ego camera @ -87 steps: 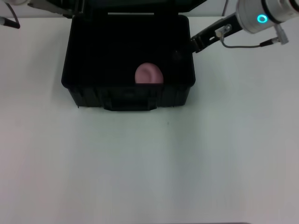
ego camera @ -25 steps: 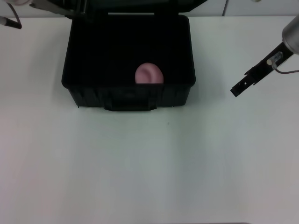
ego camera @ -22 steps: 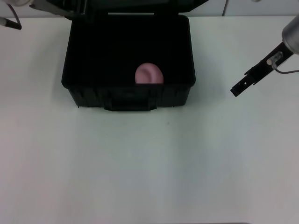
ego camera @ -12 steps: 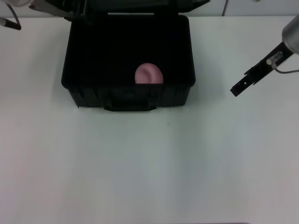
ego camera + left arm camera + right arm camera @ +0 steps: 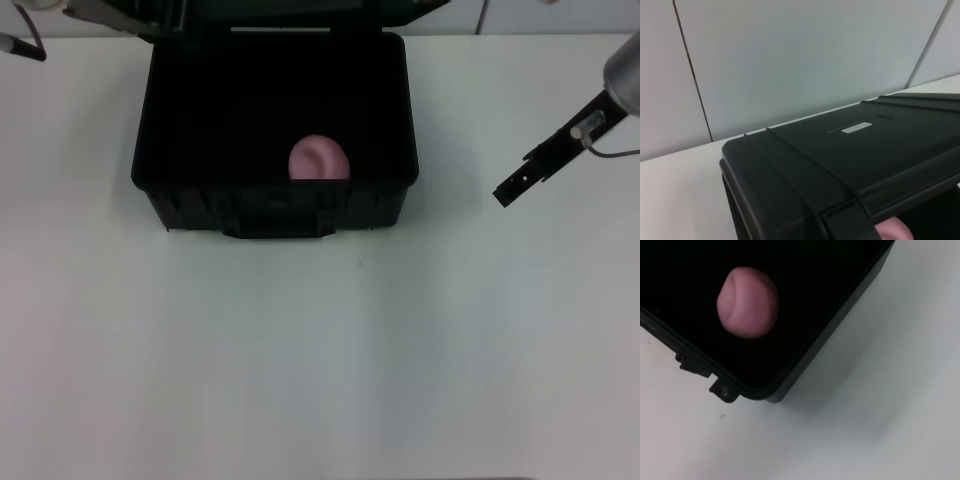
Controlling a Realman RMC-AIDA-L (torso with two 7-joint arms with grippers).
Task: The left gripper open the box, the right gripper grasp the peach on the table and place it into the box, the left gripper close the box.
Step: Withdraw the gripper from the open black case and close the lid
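The peach (image 5: 319,159) sits inside the open box (image 5: 275,205), near its front wall. Our right gripper (image 5: 509,190) hangs off to the right over the table (image 5: 320,350), holding nothing; finger spacing, cannot tell. Lid (image 5: 850,145) looks rigid and weighty; we judge its front edge the best hold for the left gripper, unseen here.

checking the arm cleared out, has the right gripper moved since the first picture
Yes. The right gripper was at the middle of the box's right wall; now it hangs over the table, clear to the box's right and nearer.
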